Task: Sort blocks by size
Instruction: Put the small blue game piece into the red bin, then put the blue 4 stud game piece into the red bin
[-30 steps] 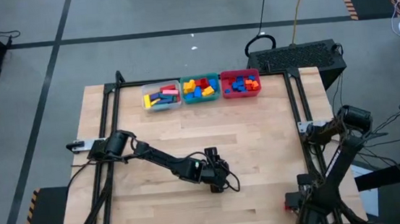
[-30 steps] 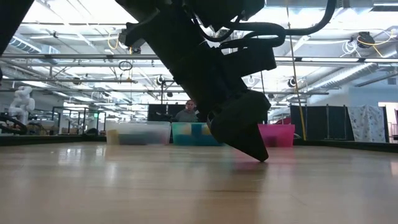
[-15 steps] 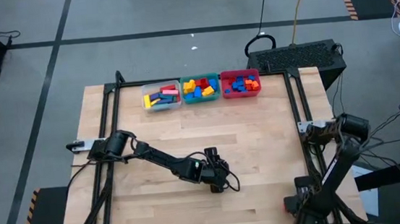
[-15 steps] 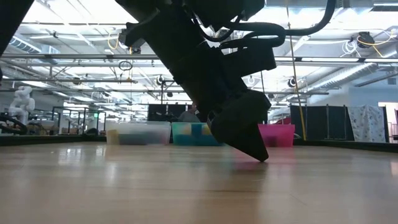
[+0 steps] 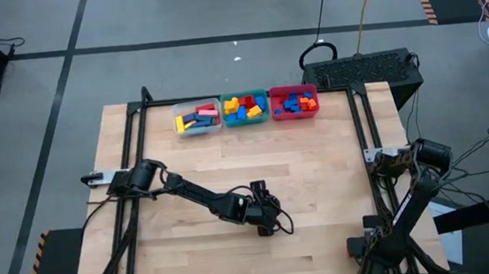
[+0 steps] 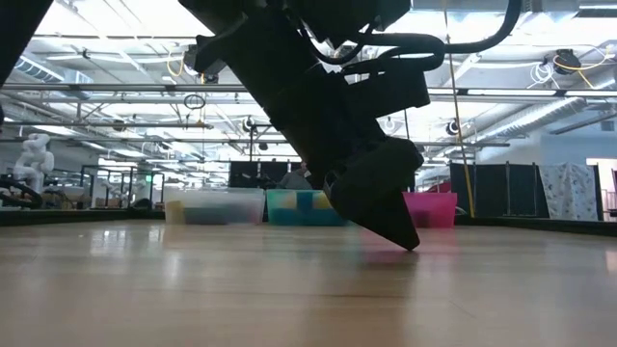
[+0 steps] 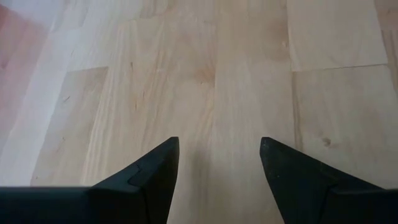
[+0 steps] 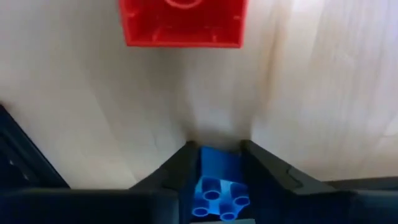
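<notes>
High view, left to right: left gripper (image 5: pixel 266 228) low over bare table (image 5: pixel 319 175), fingers spread, holding nothing. Three bins along the far edge: clear bin (image 5: pixel 197 117), teal bin (image 5: pixel 245 108), red bin (image 5: pixel 294 102), each with mixed blocks. Right gripper (image 8: pixel 214 163) at near right corner, fingers pinching one blue brick (image 8: pixel 216 183); one red brick (image 8: pixel 183 23) lies just beyond.
</notes>
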Action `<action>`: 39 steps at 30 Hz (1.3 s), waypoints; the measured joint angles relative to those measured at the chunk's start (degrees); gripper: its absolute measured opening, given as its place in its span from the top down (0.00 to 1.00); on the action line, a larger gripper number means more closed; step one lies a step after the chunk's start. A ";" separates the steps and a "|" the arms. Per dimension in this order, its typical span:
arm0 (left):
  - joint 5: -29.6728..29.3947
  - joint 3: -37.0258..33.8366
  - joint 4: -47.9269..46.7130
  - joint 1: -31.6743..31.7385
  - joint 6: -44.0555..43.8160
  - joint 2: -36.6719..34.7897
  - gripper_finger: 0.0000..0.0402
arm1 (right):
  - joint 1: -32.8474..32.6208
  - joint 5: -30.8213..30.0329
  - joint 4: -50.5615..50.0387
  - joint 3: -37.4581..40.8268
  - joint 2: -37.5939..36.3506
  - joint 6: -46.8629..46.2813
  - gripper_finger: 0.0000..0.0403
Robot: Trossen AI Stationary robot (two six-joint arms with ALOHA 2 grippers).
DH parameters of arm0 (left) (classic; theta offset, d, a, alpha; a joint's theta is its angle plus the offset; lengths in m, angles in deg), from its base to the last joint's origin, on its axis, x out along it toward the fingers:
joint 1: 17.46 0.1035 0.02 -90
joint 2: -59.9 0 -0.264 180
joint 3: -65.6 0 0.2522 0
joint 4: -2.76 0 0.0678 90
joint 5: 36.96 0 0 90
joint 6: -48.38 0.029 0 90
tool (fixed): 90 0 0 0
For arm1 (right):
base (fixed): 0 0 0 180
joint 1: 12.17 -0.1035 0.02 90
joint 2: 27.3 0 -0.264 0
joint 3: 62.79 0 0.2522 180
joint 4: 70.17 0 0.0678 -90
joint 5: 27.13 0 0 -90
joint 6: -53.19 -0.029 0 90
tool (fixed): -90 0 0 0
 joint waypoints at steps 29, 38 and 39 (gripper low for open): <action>0.11 0.00 0.54 0.37 -1.53 0.00 0.43 | -2.37 5.79 -0.02 0.13 0.07 -10.01 0.35; 0.29 0.02 0.52 0.37 -1.53 0.00 0.43 | -2.62 5.84 0.39 0.11 0.04 -9.99 0.55; 0.31 0.00 0.52 0.37 -1.53 0.00 0.43 | -2.62 5.87 0.41 0.11 0.04 -10.06 0.57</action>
